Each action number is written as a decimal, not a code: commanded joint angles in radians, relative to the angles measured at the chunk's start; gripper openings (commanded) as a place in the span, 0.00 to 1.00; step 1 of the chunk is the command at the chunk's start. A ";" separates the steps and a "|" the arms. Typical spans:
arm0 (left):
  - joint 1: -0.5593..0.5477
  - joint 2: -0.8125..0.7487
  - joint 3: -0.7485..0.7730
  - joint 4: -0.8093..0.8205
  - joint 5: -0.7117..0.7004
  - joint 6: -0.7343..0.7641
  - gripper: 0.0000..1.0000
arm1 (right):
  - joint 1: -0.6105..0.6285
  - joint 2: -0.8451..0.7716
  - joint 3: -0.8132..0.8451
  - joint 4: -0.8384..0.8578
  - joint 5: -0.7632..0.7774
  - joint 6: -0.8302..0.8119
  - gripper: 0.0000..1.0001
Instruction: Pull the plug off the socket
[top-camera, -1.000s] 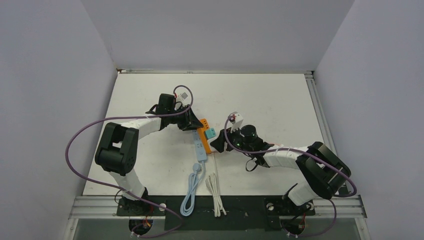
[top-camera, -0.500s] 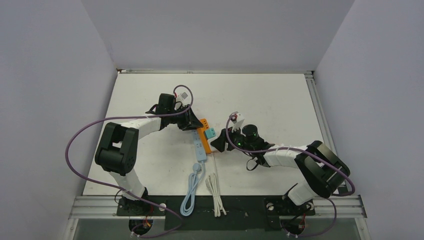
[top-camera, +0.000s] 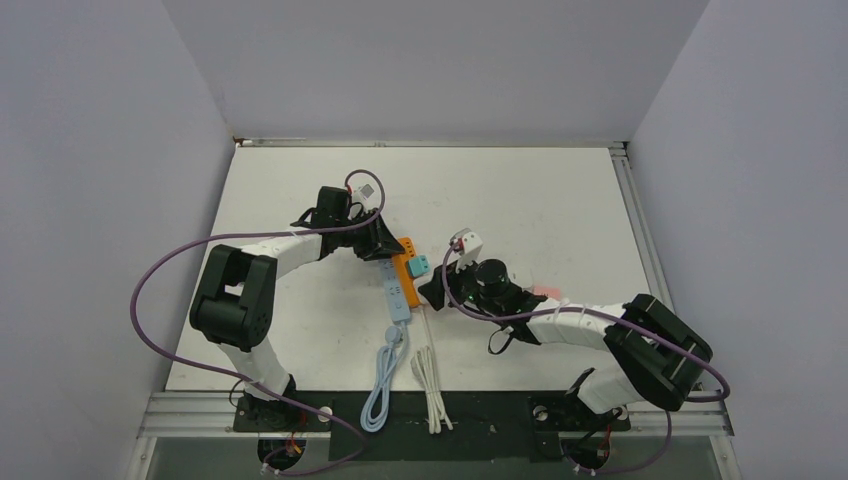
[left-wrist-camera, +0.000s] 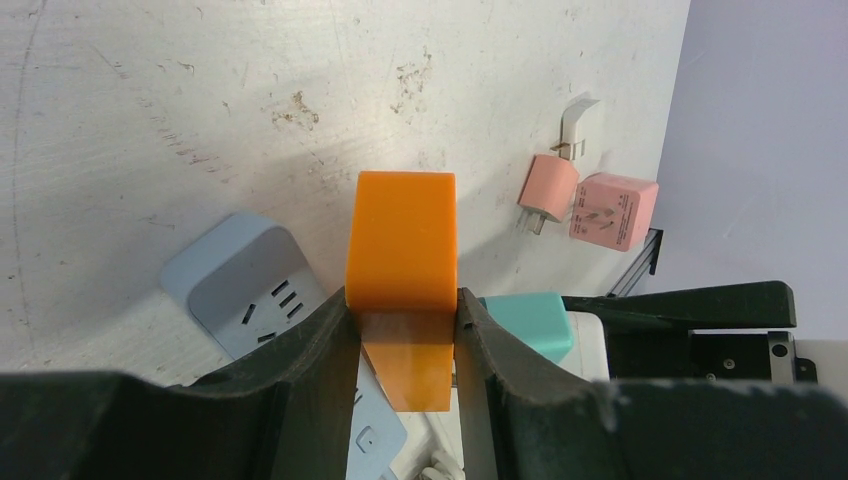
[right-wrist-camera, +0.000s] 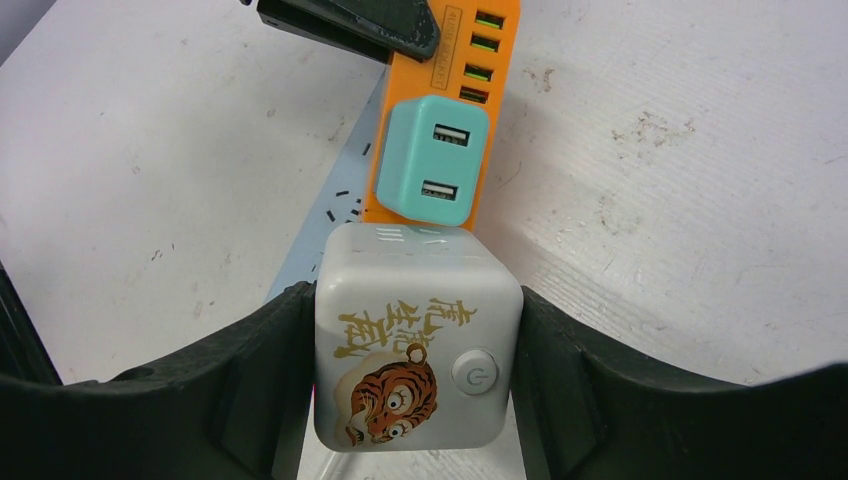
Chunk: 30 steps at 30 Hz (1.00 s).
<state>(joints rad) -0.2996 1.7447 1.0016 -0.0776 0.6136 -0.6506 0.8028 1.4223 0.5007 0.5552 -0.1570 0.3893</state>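
Holding the orange socket (left-wrist-camera: 400, 240) up off the desk (top-camera: 540, 200) with the left fingers (top-camera: 386, 246), shut down hard on its far end, one pressed against each long side. Gripping the white plug (right-wrist-camera: 415, 345) with the right fingers (top-camera: 433, 290), about half spread, one flat on each flank of the cube. Tiger picture, gold lettering and a round power button on the face turned to the wrist camera. Sitting right at the near end of the socket, that plug, just beside a teal plug (right-wrist-camera: 433, 160) seated next along the same strip. Beyond the teal one, a short row of green ports. Cannot tell whether the white plug's pins are in or out, hidden as they are by its own body. Just beside the socket on its left, a pale blue strip (left-wrist-camera: 240, 290), with a blue cable (top-camera: 380, 385) looping back toward the arm bases. Next to that, a bundled white cable (top-camera: 430, 375), loose on the desk near the front edge. Off to the right, close by the right arm, pink plugs (left-wrist-camera: 612, 210), two of them lying just beside each other with a small white adapter (left-wrist-camera: 580, 120) next to them, all apart from the socket.
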 joint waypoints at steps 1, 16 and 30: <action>0.008 -0.017 0.032 -0.021 -0.083 0.074 0.00 | 0.022 -0.025 0.033 -0.008 0.052 -0.037 0.05; 0.009 -0.026 0.029 -0.024 -0.099 0.075 0.00 | -0.009 -0.273 -0.103 0.019 0.286 -0.026 0.05; 0.007 -0.033 0.019 0.012 -0.041 0.060 0.00 | -0.154 -0.119 -0.024 -0.130 0.282 0.051 0.05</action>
<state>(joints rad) -0.2996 1.7432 1.0054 -0.0856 0.6064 -0.6521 0.6476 1.2610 0.4065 0.4122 0.1223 0.4221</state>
